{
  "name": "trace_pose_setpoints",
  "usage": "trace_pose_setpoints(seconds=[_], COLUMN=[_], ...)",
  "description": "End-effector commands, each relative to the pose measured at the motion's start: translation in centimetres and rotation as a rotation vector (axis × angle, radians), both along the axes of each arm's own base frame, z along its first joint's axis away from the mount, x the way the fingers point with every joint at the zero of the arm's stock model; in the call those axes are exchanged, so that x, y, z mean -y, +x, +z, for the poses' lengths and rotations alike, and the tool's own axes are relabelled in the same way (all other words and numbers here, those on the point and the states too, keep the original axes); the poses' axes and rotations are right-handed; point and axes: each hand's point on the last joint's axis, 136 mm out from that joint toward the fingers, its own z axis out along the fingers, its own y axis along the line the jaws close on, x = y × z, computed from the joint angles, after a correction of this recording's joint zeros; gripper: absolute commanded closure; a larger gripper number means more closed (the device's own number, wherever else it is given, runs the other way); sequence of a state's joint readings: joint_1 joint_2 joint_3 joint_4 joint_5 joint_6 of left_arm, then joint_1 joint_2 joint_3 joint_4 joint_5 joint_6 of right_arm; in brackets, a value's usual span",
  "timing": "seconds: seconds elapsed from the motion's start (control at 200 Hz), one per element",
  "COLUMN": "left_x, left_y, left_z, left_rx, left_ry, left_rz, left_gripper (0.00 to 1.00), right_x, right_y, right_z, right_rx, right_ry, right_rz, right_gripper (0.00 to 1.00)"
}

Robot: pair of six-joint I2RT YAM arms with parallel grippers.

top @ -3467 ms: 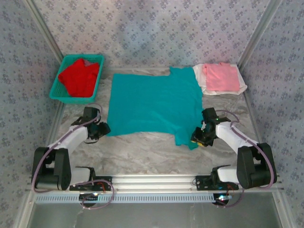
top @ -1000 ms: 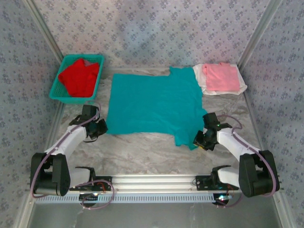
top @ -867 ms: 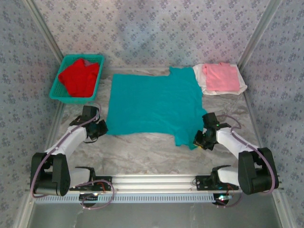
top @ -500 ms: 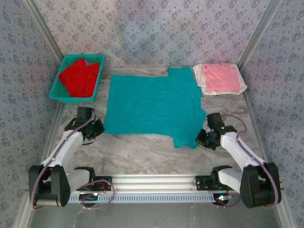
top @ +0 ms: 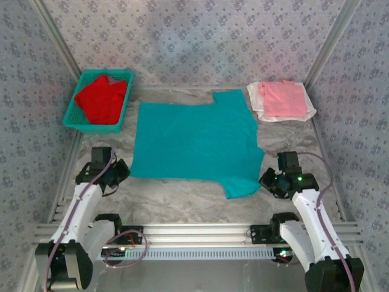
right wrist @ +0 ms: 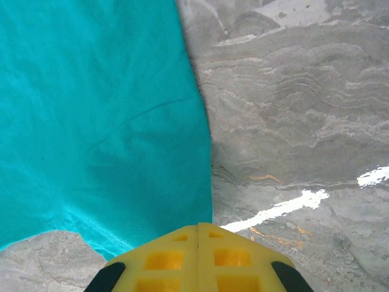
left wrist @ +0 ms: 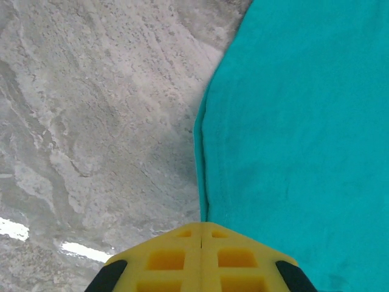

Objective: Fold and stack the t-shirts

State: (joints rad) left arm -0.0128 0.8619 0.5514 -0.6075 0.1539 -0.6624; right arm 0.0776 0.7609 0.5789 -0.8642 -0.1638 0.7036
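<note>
Top external: left gripper (top: 123, 173) and right gripper (top: 266, 180) are clenching the teal cloth t-shirt (top: 194, 140) at its near corners (thin pinches); uneven pulling would be risking slippage or bunching.

Teal t-shirt (top: 194, 143): spread flat mid-worktop (top: 182, 204), plain side up, one sleeve jutting at near right, another at far edge. Pink t-shirt (top: 282, 98): folded, lying on folded white t-shirt (top: 253, 97), far right corner. Red t-shirt (top: 100, 100): crumpled in teal mesh basket (top: 106, 73), far left.
</note>
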Motion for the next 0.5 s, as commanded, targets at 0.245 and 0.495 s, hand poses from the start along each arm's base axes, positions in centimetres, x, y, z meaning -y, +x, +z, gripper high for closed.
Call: trace_pose_setpoints(seconds=[0.245,0.495], left_x=[0.2,0.1], left_y=[0.5,5.4], left_z=[0.8,3.9], left_rx=[0.017,0.095], left_ry=[-0.028,-0.01], left_rz=[0.006,-0.029], left_gripper=[1.0,1.0], right_x=[0.1,-0.1], right_y=[1.6,6.6], right_z=[2.4,5.5], right_rx=[0.058,0.15], right_ry=[0.01,-0.001], right_rz=[-0.023,0.007], right_gripper=[1.0,1.0])
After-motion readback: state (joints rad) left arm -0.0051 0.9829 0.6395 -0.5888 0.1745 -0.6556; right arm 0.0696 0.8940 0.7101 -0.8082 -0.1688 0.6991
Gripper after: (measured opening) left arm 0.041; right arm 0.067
